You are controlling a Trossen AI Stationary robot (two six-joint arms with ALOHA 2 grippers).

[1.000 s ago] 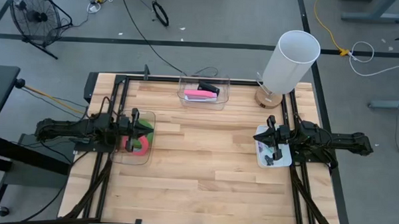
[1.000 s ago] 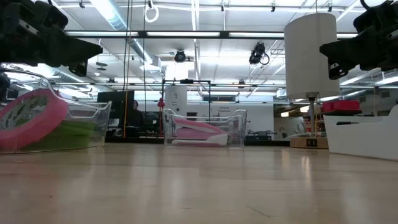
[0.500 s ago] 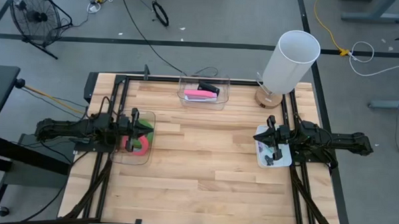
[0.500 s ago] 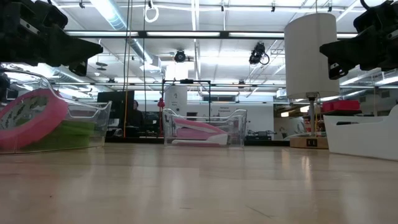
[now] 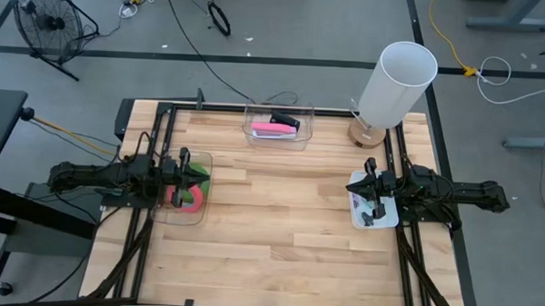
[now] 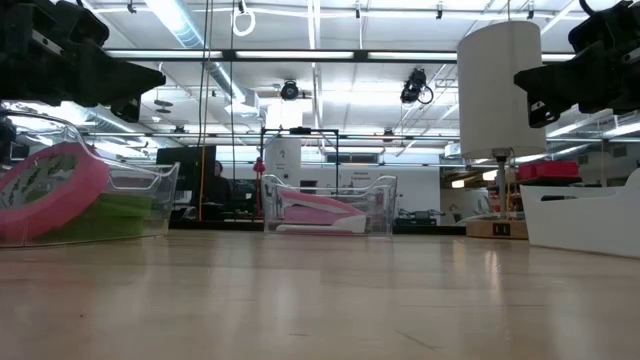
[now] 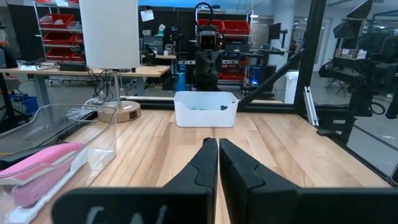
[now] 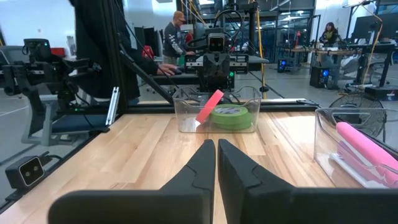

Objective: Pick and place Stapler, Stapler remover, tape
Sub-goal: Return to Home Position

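My left gripper (image 5: 197, 175) hangs shut and level above a clear bin (image 5: 200, 214) at the table's left. In that bin a pink tape roll (image 8: 209, 106) leans on a green tape roll (image 8: 233, 116). My right gripper (image 5: 353, 186) hangs shut and level over a white tray (image 5: 387, 214) at the table's right. Small dark things lie in the tray; I cannot tell which is the stapler remover. The pink stapler (image 5: 273, 128) lies in a clear bin (image 5: 278, 140) at the far edge. Each wrist view shows its own fingers (image 7: 217, 149) (image 8: 216, 149) closed on nothing.
A tall white lamp (image 5: 398, 76) stands on a wooden base at the far right corner. A black frame rail (image 5: 256, 107) borders the tabletop. Bare wood (image 5: 279, 217) lies between the two arms, from the middle to the near edge. People show in the room beyond.
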